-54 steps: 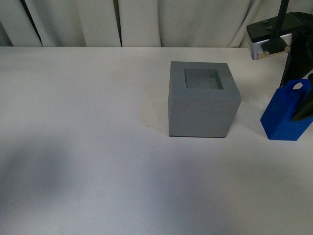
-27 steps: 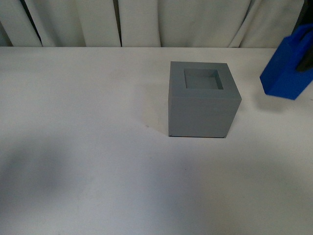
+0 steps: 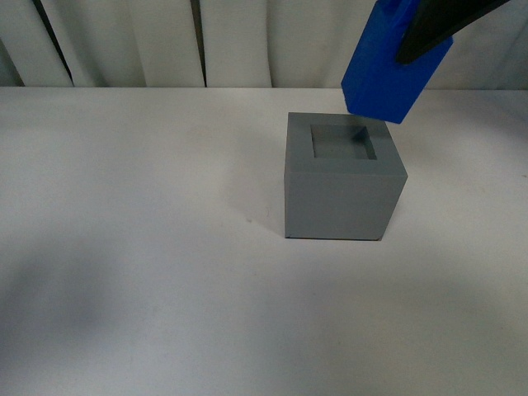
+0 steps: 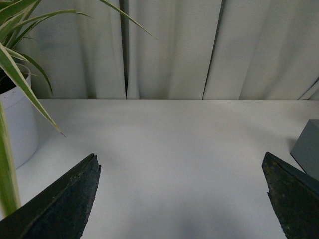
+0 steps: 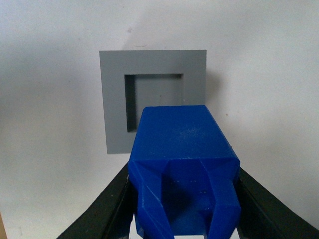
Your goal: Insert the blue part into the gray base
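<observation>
Right gripper point(image 5: 183, 172) is clamped on the blue part point(image 3: 388, 66), one dark finger point(image 3: 429, 29) showing across its upper side in the front view. The part hangs in the air, tilted, with its lower end over the rear edge of the gray base point(image 3: 342, 194) and not in the square recess point(image 3: 342, 139). From the right wrist view, the part's flat end face overlaps one edge of the recess, and the rest of the recess is open to view. The gray base stands on the white desk point(image 3: 124, 247), with pale curtains point(image 3: 124, 41) behind.

The left gripper point(image 4: 179, 162) is spread wide with nothing between its fingers, low over bare desk. A potted plant point(image 4: 15, 124) stands to one side, and a corner of the gray base shows at the opposite edge.
</observation>
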You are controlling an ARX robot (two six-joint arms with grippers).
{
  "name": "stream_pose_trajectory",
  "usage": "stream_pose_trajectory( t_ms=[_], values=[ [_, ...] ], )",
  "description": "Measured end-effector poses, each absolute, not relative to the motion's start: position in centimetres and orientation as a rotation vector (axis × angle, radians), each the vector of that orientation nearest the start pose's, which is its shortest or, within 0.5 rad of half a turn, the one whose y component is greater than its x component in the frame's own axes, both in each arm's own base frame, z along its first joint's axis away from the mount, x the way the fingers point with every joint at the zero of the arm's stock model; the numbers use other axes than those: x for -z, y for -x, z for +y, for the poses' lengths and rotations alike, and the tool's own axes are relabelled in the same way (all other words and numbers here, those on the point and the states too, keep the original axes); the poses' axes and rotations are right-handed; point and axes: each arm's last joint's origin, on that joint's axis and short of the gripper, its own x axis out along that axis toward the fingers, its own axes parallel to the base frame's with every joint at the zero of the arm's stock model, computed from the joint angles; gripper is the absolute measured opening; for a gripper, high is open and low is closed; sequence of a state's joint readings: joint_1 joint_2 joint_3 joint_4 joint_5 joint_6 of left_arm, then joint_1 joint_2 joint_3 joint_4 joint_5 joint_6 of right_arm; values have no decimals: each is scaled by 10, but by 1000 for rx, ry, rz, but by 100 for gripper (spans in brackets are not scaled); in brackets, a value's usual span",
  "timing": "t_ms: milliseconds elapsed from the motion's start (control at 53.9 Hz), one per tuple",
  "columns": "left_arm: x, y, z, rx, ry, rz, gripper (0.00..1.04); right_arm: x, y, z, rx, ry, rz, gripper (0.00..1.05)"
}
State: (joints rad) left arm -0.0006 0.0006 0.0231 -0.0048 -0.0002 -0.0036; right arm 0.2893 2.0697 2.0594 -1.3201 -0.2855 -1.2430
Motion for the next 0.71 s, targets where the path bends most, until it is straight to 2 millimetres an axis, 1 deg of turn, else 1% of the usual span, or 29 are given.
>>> stream_pose_trajectory(
  t_ms=[167,371,705],
  values=[
    [-171,-96,0,0,4,-18,99,-290,-399,141,-1275,1018,878,46],
    [-171,-96,0,1,4,-18,99,-287,-400,152,-1295,1029,877,46],
    [-171,-96,0,1,4,-18,99,-284,-398,155,-1301,1045,910,46]
  ],
)
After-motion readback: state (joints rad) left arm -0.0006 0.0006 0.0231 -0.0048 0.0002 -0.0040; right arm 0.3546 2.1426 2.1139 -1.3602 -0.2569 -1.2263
